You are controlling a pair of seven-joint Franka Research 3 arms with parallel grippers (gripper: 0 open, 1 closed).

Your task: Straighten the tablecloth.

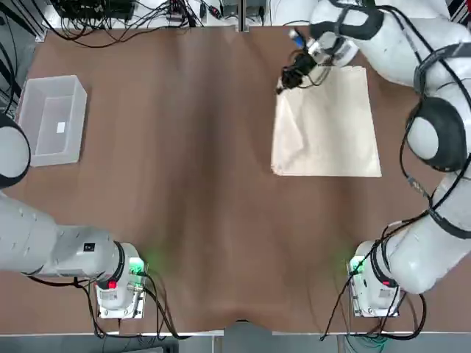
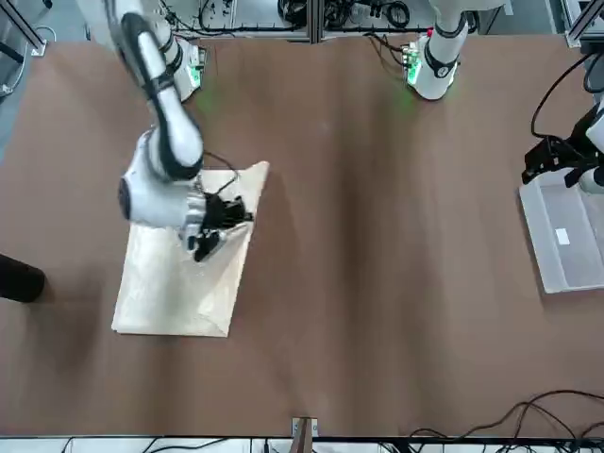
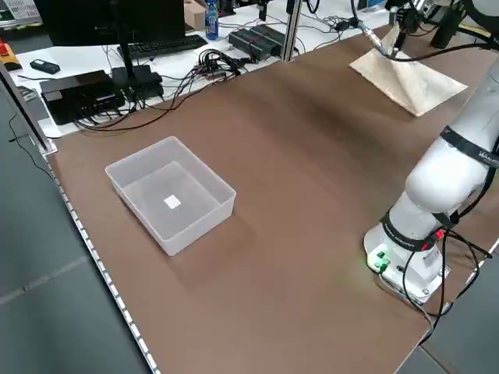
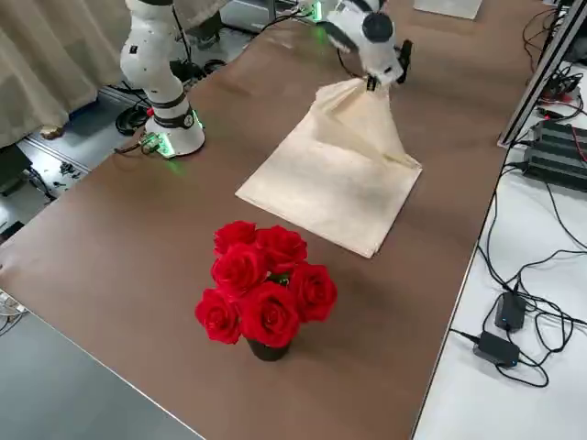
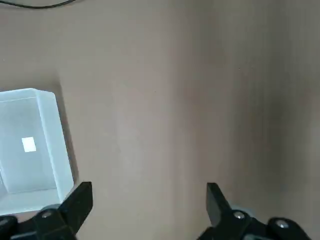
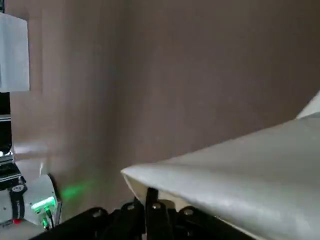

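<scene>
The cream tablecloth (image 1: 331, 129) lies on the right half of the brown table, its near edge flat and its far left corner pulled up into a tent. My right gripper (image 1: 282, 85) is shut on that raised corner. The right side view shows the fabric (image 4: 335, 174) hanging down from the right gripper (image 4: 371, 83). In the right wrist view the cloth's folded edge (image 6: 235, 170) sits pinched between the closed fingers (image 6: 156, 206). My left gripper (image 5: 148, 202) hangs open and empty over the table's left side, by the bin.
A clear plastic bin (image 1: 51, 118) stands at the far left of the table, with a white label inside it. A pot of red roses (image 4: 261, 284) sits near the table's right edge. Cables and electronics (image 3: 140, 70) lie beyond the far edge.
</scene>
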